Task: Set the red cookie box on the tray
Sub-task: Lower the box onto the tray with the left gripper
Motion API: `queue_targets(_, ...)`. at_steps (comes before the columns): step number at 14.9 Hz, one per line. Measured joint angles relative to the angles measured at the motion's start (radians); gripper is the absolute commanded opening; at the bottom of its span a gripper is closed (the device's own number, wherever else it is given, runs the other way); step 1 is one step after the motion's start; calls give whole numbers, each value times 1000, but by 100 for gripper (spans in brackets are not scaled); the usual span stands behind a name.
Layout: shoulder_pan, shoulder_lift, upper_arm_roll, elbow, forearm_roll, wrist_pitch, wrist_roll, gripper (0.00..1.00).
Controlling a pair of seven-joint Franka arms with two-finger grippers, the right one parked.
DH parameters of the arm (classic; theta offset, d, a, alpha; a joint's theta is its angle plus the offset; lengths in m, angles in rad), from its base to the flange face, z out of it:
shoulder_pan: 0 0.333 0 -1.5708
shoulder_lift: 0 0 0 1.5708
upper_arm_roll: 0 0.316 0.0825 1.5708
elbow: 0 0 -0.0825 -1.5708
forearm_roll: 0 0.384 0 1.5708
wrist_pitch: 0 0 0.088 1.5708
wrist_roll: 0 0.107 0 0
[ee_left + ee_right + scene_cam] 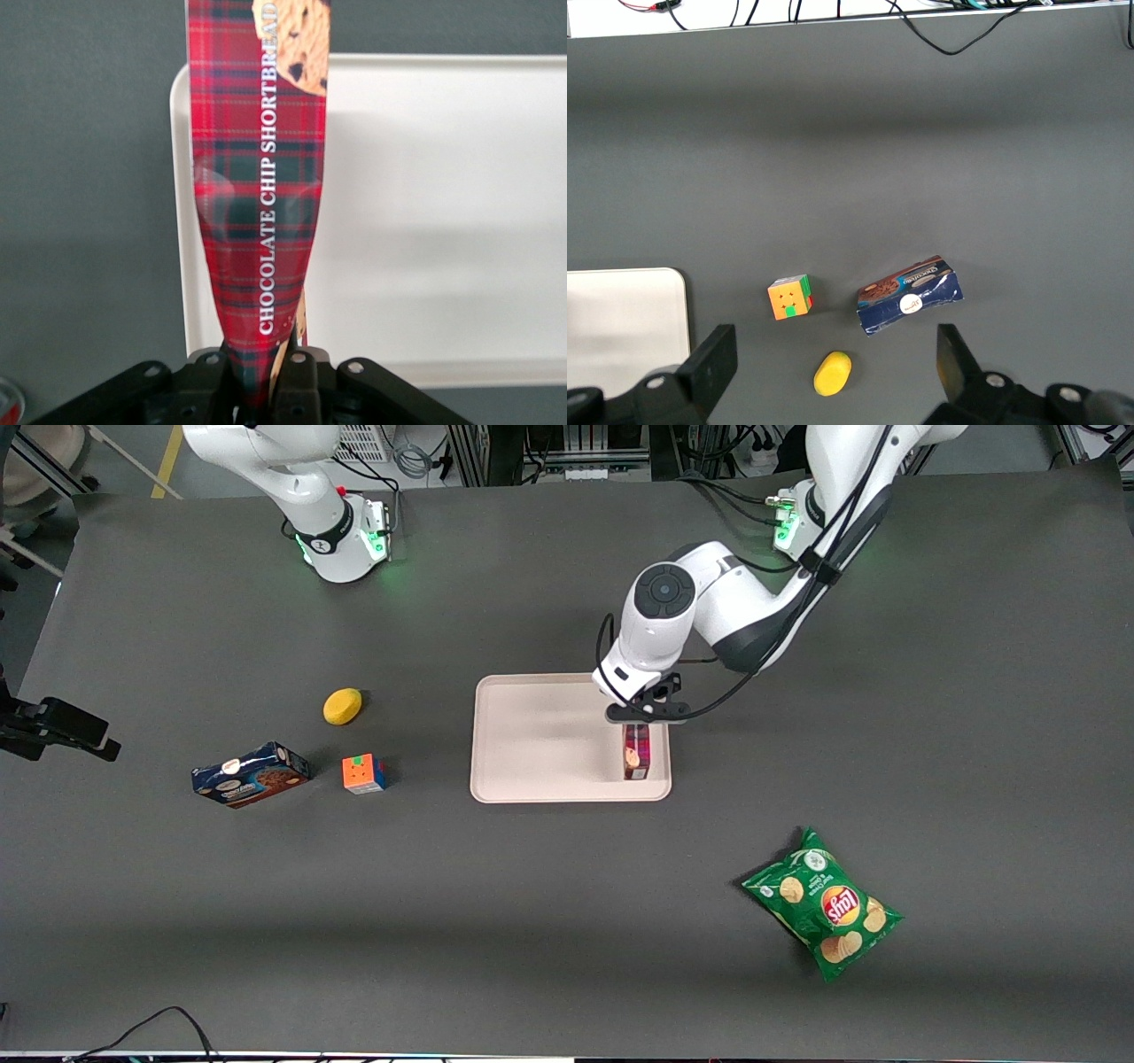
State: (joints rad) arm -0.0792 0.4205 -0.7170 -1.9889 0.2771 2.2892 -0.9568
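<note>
In the front view, just right of centre, the gripper (640, 726) hangs over the tray (532, 779), at the tray's edge toward the working arm. It holds the red cookie box (636, 751) by one end; the box's lower end looks to be at or just above the tray floor, though I cannot tell whether it touches. The box sits close to the rim there, so if it tips toward the working arm on release it could fall across the rim or off the tray. Left of centre lie a yellow sponge (342, 706), a puzzle cube (363, 773) and a blue cookie box (251, 774); a green chip bag (824, 903) lies at lower right.

In the left wrist view the fingers (299, 372) are pinched on the red cookie box (261, 212). The carton is squeezed narrow at the grip and widens away from it. That crushing is a risk: the cardboard may spring or stick as the claw lets go and topple the box. Its print is dark red tartan with white lettering and a cookie picture, and it hangs over the tray (443, 221) near the tray's edge.

In the right wrist view the box is not visible; only a corner of the tray (620, 319) shows at lower left, with the puzzle cube (789, 297), blue cookie box (909, 295) and yellow sponge (832, 372) nearby.
</note>
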Motion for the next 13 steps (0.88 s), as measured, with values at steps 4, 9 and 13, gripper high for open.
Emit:
queue_targets(4,1,60,13,1,93,27,-53,18)
queue_targets(9,1,103,14,1,115,58,-61,18)
queue_targets(13,1,117,16,1,134,66,-64,24)
